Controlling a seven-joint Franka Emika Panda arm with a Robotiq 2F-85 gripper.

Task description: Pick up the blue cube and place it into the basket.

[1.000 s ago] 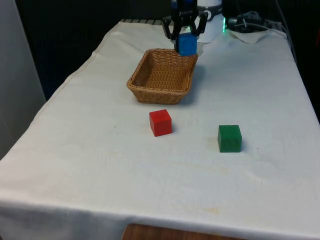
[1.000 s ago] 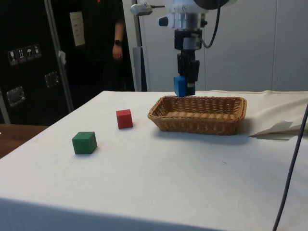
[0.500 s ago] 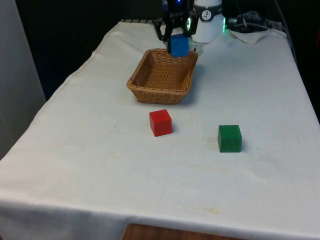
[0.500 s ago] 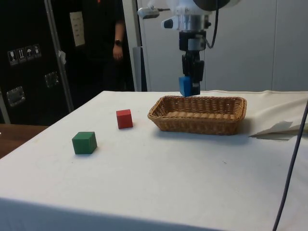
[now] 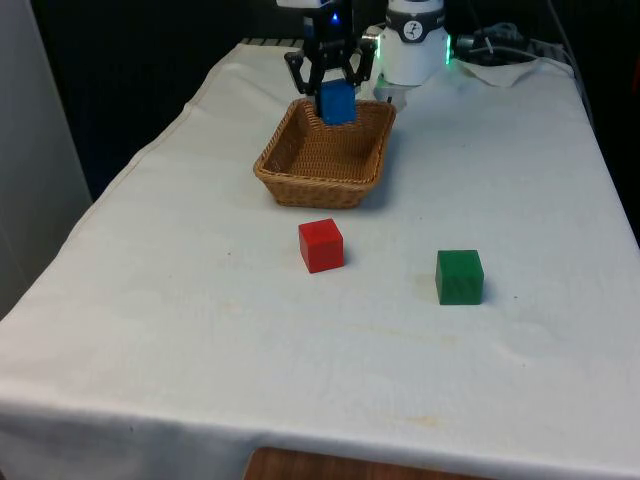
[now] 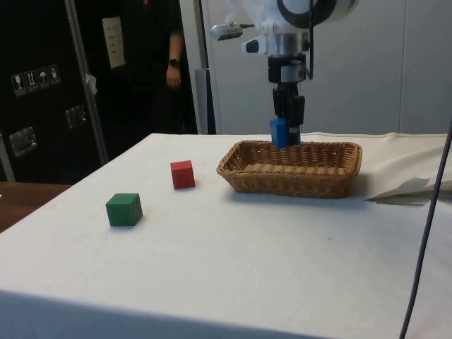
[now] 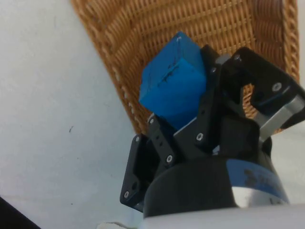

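The blue cube (image 5: pixel 337 102) is clamped between the fingers of the end effector (image 5: pixel 331 88), which is held above the far end of the basket (image 5: pixel 290 183). In the side view the cube (image 6: pixel 280 132) is seen just above the basket's (image 6: pixel 282 182) rim, clear of the weave. In the wrist view the cube (image 7: pixel 174 81) is seen gripped on 2 opposite faces by the end effector (image 7: pixel 190 102), with the basket (image 7: pixel 119 71) wall and floor below it. On the desk (image 5: pixel 200 340), taking the basket as the clock's centre in the front view, a red cube (image 5: pixel 321 245) lies at 6 o'clock, near the basket, and a green cube (image 5: pixel 459 277) at about 5 o'clock, farther off. The 2 cubes are well apart from each other. A person (image 6: pixel 169 70) is seen standing behind the desk in the side view.
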